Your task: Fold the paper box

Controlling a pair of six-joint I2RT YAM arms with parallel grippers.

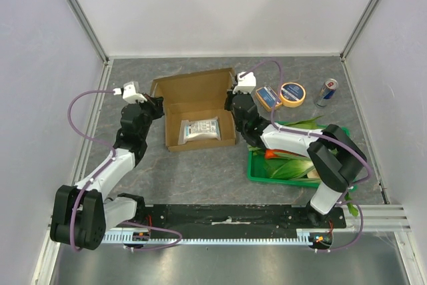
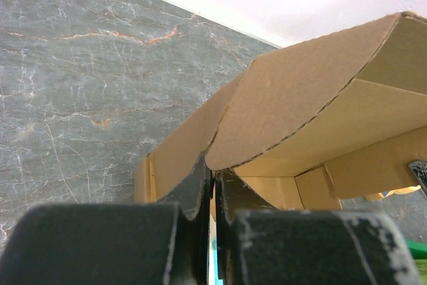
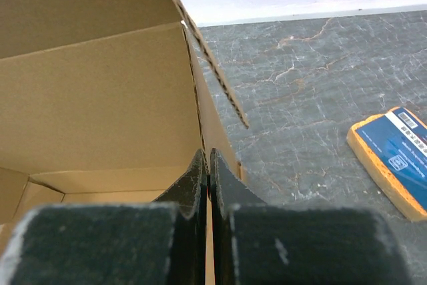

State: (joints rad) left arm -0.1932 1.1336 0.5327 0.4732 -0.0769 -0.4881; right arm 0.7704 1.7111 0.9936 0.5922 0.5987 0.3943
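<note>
A: From above, where is the box?

B: The large brown corrugated-cardboard paper box (image 1: 193,88) stands in the middle of the grey marble-pattern table (image 1: 173,175). It is open, and its lid is raised at the far side. A white plastic packet (image 1: 199,130) lies inside it. The left gripper (image 1: 160,104) is at the box's left wall and the right gripper (image 1: 231,103) is at its right wall. To the right are a green plastic crate (image 1: 267,179) of vegetables, a yellow-and-blue sponge (image 1: 268,97), a yellow tape roll (image 1: 292,93) and a drink can (image 1: 325,91).

A: And the left wrist camera?

B: The left gripper (image 2: 213,175) has its two fingers pressed together. The tips sit just under a curved flap of the paper box (image 2: 293,91). I cannot tell whether thin cardboard is nipped between them.

A: The right wrist camera?

B: Almost the same. The right gripper (image 3: 207,161) is closed tight. The side wall of the paper box (image 3: 93,91) runs straight to its tips, but I cannot tell whether it is pinched. The sponge (image 3: 393,158) lies on the table at the right, apart from the box.
</note>
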